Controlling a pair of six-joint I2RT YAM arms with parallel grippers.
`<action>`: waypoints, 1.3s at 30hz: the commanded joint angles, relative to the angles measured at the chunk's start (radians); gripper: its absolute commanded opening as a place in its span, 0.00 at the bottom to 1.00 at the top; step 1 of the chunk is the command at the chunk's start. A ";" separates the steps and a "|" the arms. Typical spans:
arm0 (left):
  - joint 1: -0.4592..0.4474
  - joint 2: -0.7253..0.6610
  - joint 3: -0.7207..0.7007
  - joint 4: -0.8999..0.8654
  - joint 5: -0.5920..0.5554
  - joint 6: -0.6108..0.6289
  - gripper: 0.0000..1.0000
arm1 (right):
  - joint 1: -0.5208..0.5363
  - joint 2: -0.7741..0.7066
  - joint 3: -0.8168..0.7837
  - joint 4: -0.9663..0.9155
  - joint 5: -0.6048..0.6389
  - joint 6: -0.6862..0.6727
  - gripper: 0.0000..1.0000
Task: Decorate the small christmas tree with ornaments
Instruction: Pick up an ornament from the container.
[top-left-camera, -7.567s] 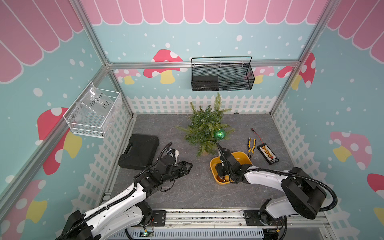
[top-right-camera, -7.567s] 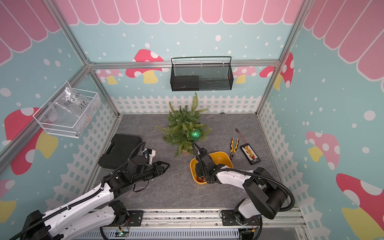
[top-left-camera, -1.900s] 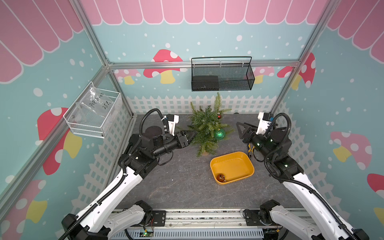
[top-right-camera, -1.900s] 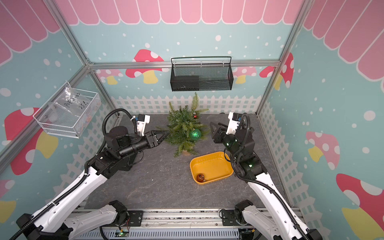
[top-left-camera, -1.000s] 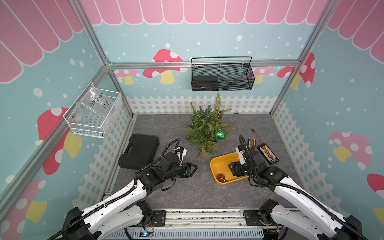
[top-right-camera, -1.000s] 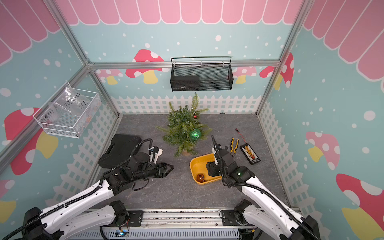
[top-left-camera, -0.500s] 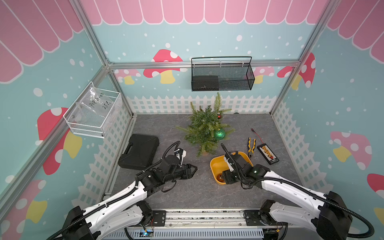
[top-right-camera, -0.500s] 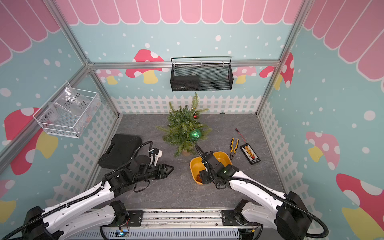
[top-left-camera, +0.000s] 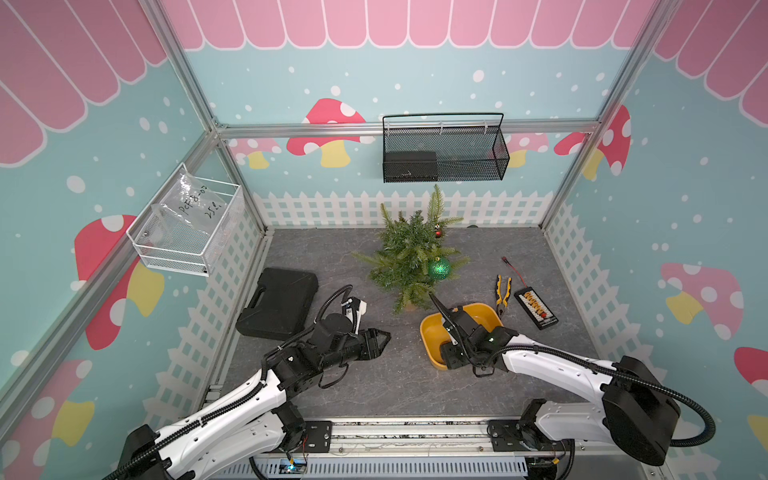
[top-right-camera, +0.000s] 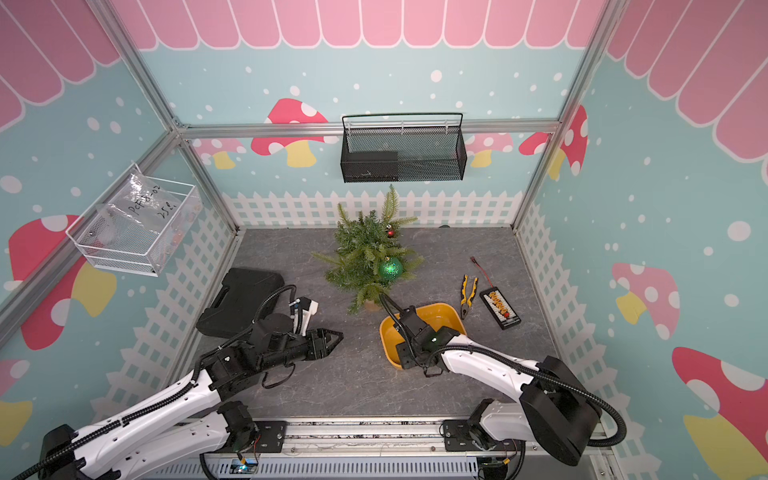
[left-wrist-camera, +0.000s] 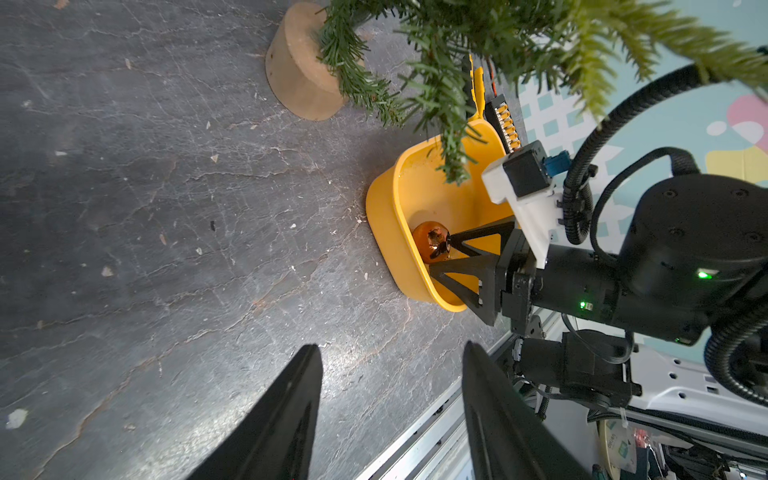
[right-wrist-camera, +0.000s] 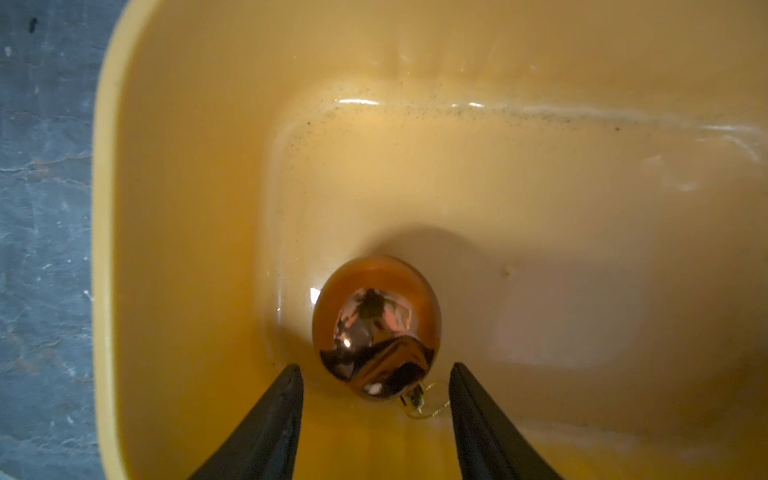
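Note:
The small christmas tree (top-left-camera: 409, 257) (top-right-camera: 365, 257) stands at the back middle of the table. A glittery green ornament (top-left-camera: 439, 268) (top-right-camera: 390, 268) and a small dark red ornament (top-left-camera: 437, 233) (top-right-camera: 390, 232) hang on it. A shiny copper ornament (right-wrist-camera: 376, 328) (left-wrist-camera: 430, 247) lies in the near corner of the yellow tray (top-left-camera: 428, 328) (right-wrist-camera: 166, 166). My right gripper (right-wrist-camera: 374, 368) (left-wrist-camera: 440, 253) is down in the tray, open, its fingertips either side of the bauble's cap and string loop without touching. My left gripper (top-left-camera: 386, 336) (left-wrist-camera: 390, 351) hovers open and empty left of the tray.
A black case (top-left-camera: 278, 303) lies at the left. Pliers (top-left-camera: 503, 295) and a black connector board (top-left-camera: 536, 309) lie right of the tray. A black mesh basket (top-left-camera: 444, 153) hangs on the back wall, a white wire basket (top-left-camera: 187, 228) on the left wall.
My right gripper has swung from the tray's right side down into its near-left corner at the copper ornament, and its jaws have narrowed. The left arm has barely moved.

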 joint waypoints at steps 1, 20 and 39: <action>-0.007 -0.016 -0.011 -0.023 -0.021 -0.022 0.57 | -0.012 0.003 -0.006 0.005 0.134 0.015 0.57; -0.007 -0.053 -0.012 -0.044 -0.028 -0.038 0.56 | -0.124 0.047 -0.040 0.144 0.139 -0.019 0.56; -0.008 -0.037 0.046 -0.023 -0.045 -0.023 0.56 | -0.151 -0.151 -0.032 0.121 0.103 -0.026 0.43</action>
